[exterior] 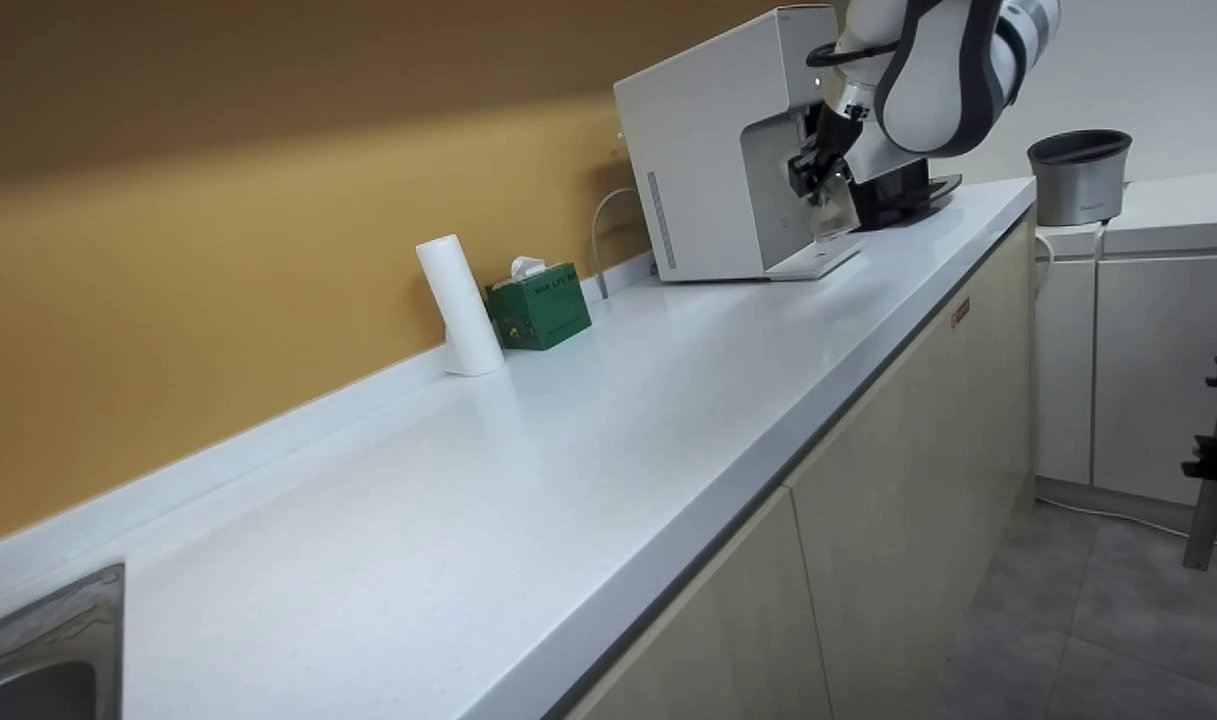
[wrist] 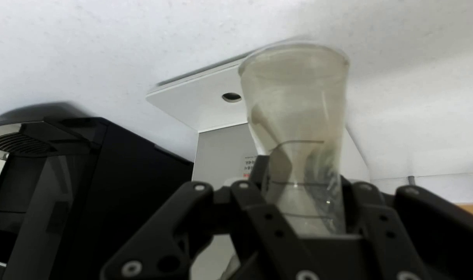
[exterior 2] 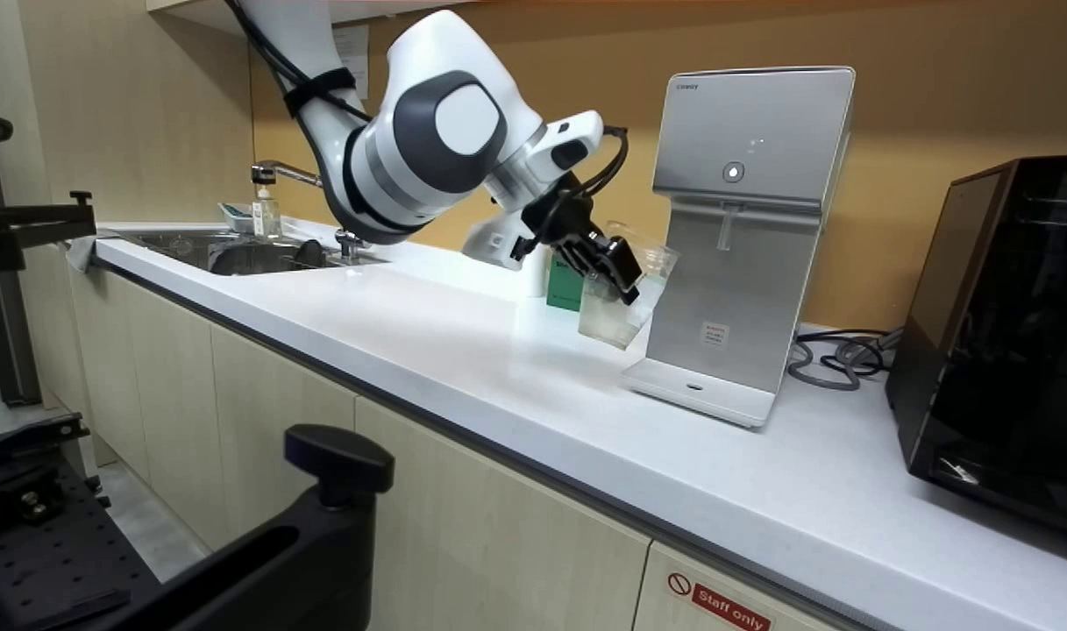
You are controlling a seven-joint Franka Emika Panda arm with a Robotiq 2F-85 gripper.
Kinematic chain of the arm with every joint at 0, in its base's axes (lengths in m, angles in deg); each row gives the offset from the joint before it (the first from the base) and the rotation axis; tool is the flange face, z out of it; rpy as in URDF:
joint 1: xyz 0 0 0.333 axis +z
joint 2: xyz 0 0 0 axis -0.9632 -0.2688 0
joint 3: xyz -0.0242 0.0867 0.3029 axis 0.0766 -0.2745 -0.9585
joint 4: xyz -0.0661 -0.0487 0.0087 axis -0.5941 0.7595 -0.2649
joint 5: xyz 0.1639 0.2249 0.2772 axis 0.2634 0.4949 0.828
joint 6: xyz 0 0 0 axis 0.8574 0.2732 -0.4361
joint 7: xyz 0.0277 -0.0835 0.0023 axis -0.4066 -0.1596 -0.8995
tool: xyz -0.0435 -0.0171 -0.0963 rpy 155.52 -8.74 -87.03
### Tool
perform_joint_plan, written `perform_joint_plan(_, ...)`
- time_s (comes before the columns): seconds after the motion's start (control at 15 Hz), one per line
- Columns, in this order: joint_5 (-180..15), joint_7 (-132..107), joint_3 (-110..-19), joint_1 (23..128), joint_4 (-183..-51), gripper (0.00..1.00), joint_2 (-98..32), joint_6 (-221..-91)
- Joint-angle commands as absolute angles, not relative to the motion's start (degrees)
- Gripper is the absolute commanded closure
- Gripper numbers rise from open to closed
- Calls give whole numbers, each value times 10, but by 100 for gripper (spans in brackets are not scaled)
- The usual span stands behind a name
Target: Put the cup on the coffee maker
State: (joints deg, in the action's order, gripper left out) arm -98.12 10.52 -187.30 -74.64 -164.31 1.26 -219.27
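The claw (wrist: 302,179) pinches the clear tapered tumbler (wrist: 298,101), which sits tilted within its grip; probably light, slick, thin-walled plastic, easily dented, so best squeezed gently around mid-wall.

White countertop (exterior 2: 463,337): Coway dispenser (exterior 2: 743,272) on it; black machine (exterior 2: 1015,333), cables (exterior 2: 853,350) one side of dispenser; green tissue box (exterior: 543,310), paper towel roll (exterior: 463,305) other side; sink (exterior: 48,622) inset farther off.

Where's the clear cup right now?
In an exterior view, the cup is by the left edge of the dispenser, with the green box farther left behind it. The wrist view shows it held in the pincer.
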Motion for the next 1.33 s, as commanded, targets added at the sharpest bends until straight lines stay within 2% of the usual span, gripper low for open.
perform_joint_plan(0.0, -979, 126, -1873, -746, -1620, 92, 29, -2193)
perform_joint_plan(1.27, -989, 254, -1848, -747, -1559, 92, 152, -2192)
